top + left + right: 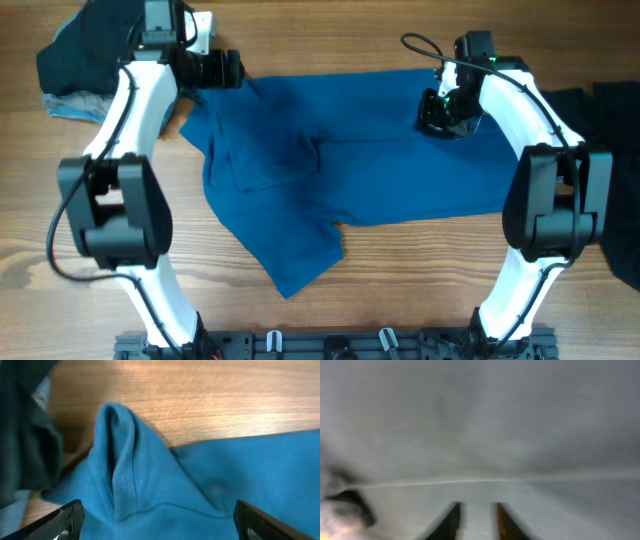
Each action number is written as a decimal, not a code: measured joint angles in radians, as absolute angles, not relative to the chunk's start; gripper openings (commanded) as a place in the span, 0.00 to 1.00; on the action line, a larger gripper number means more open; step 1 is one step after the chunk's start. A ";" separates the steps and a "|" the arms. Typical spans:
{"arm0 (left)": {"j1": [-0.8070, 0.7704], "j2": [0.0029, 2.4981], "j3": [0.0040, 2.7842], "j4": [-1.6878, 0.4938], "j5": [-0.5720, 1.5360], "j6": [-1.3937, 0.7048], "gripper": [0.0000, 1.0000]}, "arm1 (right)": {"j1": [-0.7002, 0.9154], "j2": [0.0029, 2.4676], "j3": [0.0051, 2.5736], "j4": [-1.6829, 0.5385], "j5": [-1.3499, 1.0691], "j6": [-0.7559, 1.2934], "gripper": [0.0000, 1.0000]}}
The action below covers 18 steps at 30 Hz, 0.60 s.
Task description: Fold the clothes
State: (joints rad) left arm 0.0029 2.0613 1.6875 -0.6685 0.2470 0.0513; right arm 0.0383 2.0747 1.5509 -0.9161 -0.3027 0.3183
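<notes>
A ridge of the blue shirt is rising between the wide-spread left fingers. The right fingers are sitting close together against washed-out cloth; whether they are pinching it, I cannot tell.

A blue shirt lies rumpled across the middle of the counter, its upper-left corner bunched into a raised ridge.

We take this for a robotics lab bench rather than a home. A black mounting rail runs along the near edge of a wood-grain table. From it rise a white-and-black left arm and right arm, with a loose cable looping by the right one. A blue garment lies spread between them, and dark clothes are heaped at a far corner.
</notes>
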 measured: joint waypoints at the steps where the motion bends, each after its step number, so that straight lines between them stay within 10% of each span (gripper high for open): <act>1: 0.004 2.041 1.692 -0.706 0.246 0.054 0.80 | 0.035 2.075 1.551 -0.924 -0.283 0.336 0.04; 5: 0.023 1.999 1.708 -0.896 0.239 0.064 0.49 | -0.014 2.076 1.547 -0.943 -0.212 0.371 0.04; 18: 0.136 2.001 1.560 -0.936 0.205 0.062 0.83 | -0.189 2.053 1.349 -0.920 -0.232 0.501 0.04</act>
